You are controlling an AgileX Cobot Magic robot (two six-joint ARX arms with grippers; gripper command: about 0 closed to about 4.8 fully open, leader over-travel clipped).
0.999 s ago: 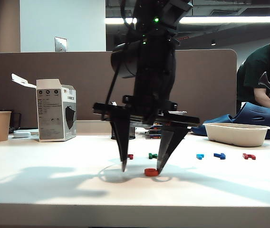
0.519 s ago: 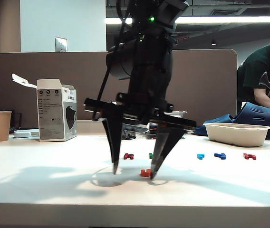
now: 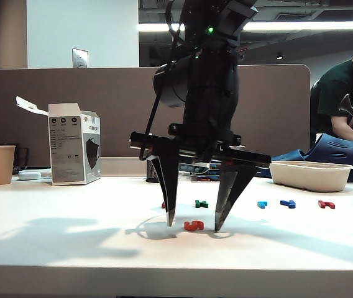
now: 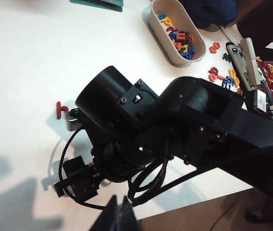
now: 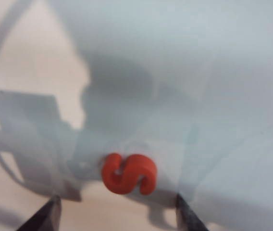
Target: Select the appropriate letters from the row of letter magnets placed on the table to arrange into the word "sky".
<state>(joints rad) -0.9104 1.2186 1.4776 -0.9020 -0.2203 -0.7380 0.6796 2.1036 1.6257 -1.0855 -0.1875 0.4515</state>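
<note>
1. Left gripper: only a dark tip shows in the left wrist view; it is shut and empty.
2. Right gripper stands wide, fingertips at the table, straddling the orange-red S.
3. Centre the S between both fingertips, then close gently.

Orange-red S (white table).

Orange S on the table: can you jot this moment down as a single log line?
right gripper: open, tips at table either side of orange S | S: flat on table, not gripped | left gripper: shut, empty
</note>
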